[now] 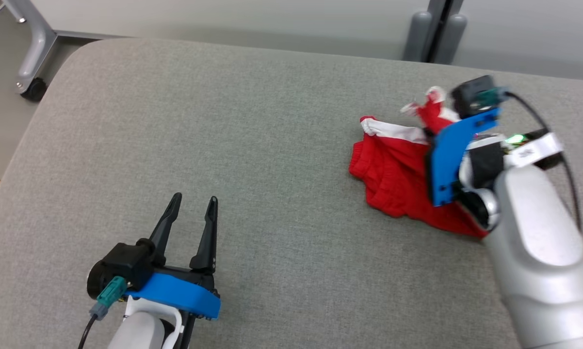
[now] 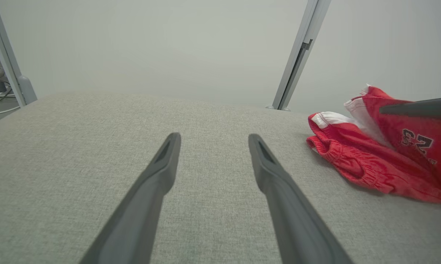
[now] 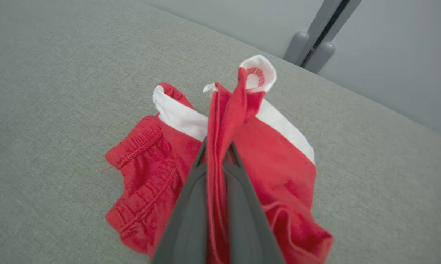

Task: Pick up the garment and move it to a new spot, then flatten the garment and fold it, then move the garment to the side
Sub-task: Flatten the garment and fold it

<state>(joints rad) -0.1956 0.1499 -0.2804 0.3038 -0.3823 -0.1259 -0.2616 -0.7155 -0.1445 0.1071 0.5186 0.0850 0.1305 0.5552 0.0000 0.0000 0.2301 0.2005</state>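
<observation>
Over right of grey pad [image 1: 272, 145], my right gripper [image 3: 217, 150] clamps raised fold of garment [image 3: 279, 165]; left gripper [image 1: 195, 198] wide, empty. Relocating, flattening, folding pending.

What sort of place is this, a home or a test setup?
Probably a lab or test room, not a home: the red garment lies on a padded grey fabric worktop, a metal frame leg on a caster stands beside it, and plain pale panels with grey posts stand behind.
</observation>
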